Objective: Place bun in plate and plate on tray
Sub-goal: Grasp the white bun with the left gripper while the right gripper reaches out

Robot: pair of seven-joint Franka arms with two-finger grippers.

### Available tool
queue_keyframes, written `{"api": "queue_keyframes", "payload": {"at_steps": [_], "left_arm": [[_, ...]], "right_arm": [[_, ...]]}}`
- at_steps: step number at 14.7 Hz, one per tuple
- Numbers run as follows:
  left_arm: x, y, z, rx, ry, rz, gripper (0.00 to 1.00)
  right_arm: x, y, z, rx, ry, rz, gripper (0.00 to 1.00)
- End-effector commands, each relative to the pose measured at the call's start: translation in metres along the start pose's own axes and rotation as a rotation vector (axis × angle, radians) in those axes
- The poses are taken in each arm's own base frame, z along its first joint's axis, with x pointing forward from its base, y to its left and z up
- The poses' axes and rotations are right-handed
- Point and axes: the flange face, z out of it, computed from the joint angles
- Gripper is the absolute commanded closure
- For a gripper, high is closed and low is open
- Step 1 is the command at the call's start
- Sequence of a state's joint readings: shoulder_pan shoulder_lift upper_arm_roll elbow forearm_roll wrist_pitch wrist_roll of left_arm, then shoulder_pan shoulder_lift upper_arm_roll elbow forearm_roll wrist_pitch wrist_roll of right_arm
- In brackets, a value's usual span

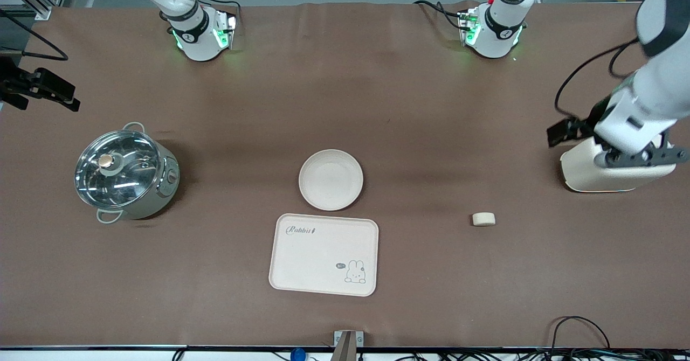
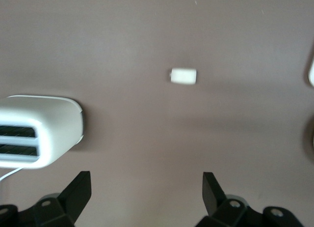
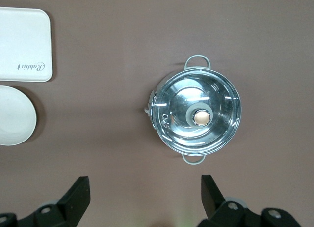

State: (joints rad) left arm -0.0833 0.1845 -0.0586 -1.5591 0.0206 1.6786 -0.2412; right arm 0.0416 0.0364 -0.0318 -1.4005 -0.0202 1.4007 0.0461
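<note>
The small cream bun point(image 1: 483, 219) lies on the brown table toward the left arm's end; it also shows in the left wrist view point(image 2: 183, 75). The round plate point(image 1: 330, 179) sits mid-table, empty, with the Rabbit tray point(image 1: 324, 254) just nearer the front camera. Both show at the edge of the right wrist view, the plate point(image 3: 12, 116) and the tray point(image 3: 22, 42). My left gripper point(image 1: 641, 159) hangs open and empty over the toaster; its jaws stand wide apart in its wrist view point(image 2: 146, 187). My right gripper point(image 1: 43, 97) is open and empty, up over the table's right-arm end point(image 3: 144, 187).
A cream toaster point(image 1: 582, 175) stands at the left arm's end, beside the bun point(image 2: 39, 131). A steel pot with a glass lid point(image 1: 126, 172) stands at the right arm's end point(image 3: 196, 116). Cables lie along the front edge.
</note>
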Motion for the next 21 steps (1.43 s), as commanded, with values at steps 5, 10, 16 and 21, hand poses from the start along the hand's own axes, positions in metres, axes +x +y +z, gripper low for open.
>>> {"api": "queue_keyframes", "payload": {"at_steps": [5, 10, 16, 21], "left_arm": [[0.075, 0.031, 0.157, -0.007, -0.022, -0.296, 0.00], [0.091, 0.038, 0.239, -0.016, -0.053, -0.427, 0.00], [0.091, 0.056, 0.300, -0.070, -0.061, -0.555, 0.00], [0.090, 0.055, 0.331, -0.082, -0.056, -0.571, 0.09]], "right_arm": [[0.000, 0.027, 0.038, 0.114, -0.072, 0.058, 0.00], [0.007, 0.019, 0.112, 0.144, -0.130, 0.068, 0.00], [0.005, -0.021, 0.202, 0.253, -0.145, 0.083, 0.00], [0.004, -0.056, 0.248, 0.367, -0.105, 0.127, 0.00]]}}
